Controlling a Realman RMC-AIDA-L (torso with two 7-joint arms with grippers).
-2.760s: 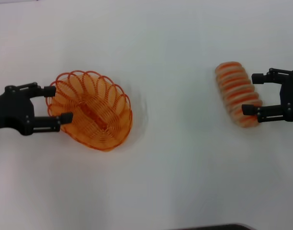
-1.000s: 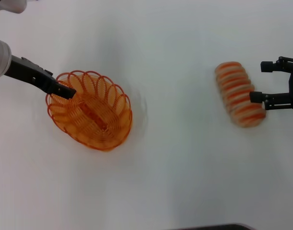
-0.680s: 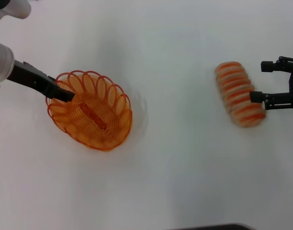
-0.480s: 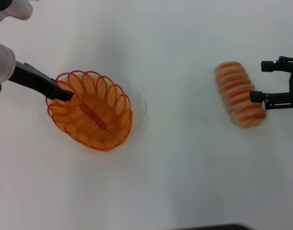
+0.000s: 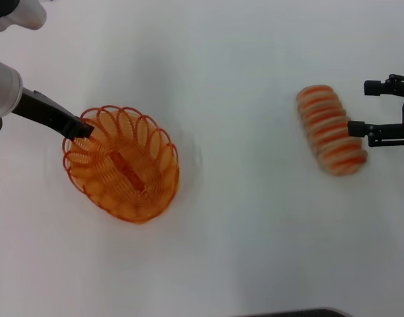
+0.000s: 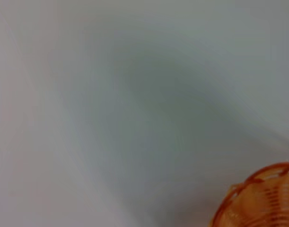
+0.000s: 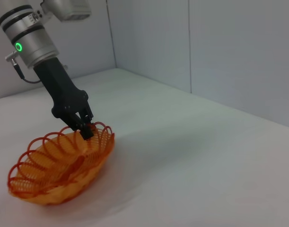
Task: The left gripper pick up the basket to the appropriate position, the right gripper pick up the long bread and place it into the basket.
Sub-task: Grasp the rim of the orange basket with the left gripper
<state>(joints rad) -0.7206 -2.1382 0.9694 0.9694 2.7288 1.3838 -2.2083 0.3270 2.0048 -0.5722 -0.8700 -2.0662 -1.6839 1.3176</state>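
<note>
A: Left gripper (image 5: 84, 129)?
B: Sat at the basket's (image 5: 122, 165) rim, on the scalloped edge farthest from the long bread (image 5: 330, 130). The right wrist view showed the left gripper (image 7: 85, 128) coming down steeply from above, fingers pinched together on a wire loop of the rim. So clamped on the basket (image 7: 59, 165).

A: Was the basket flat on the table (image 5: 241, 218)?
B: Looked tipped in the right wrist view, gripped end higher than the far end. Couldn't tell if the low end touched the table. Left wrist view only caught a corner of the basket (image 6: 260, 198) over blurred white surface.

A: Bread?
B: Lay on the table, well apart from the basket, nothing inside the basket. Loaf ran lengthwise, angled a bit, stripes crosswise.

A: Right gripper (image 5: 361, 107)?
B: Just beside the bread, on the side away from the basket. Fingers were spread wide. The lower fingertip (image 5: 354, 128) was at the loaf's edge, touching or nearly so, couldn't tell which. The upper one stood apart from the bread. Not holding anything.
</note>
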